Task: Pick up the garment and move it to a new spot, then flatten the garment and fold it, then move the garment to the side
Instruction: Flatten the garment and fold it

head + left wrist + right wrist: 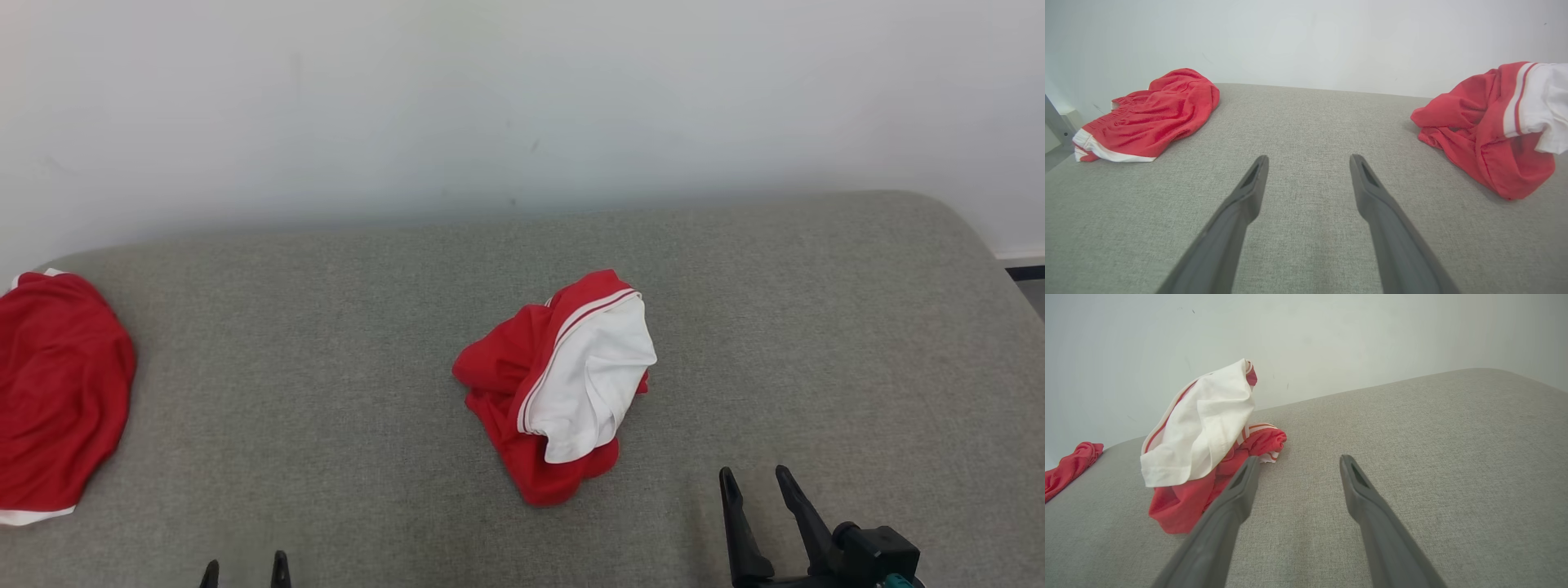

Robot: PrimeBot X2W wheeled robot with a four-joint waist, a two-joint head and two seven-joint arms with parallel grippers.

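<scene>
Head view: crumpled red-and-white garment [559,384] sits in a heap near the middle of the grey fabric-covered counter [326,367], w/ a white panel folded over its right side and red cloth spilling out to the left and front. Right gripper [754,474] is at lower right, fingers spread, empty, near the heap's front-right but apart from it. Left gripper [245,569] shows just its two tips at the bottom edge, also spread, well apart from the heap. A second red garment [57,392] w/ white trim lies at the counter's far left edge; pale wall [490,98] behind. Left wrist view adds what the head view can't give: the second garment's gathered waistband and white hem, plus bare counter btwn the open fingers, task garment off to the right. Right wrist view shows how tall the heap stands, white panel draped over the top, and a red-and-white striped edge at its base. There the gripper's left finger overlaps the red cloth in the pic; the head view shows a gap, so no contact.
</scene>
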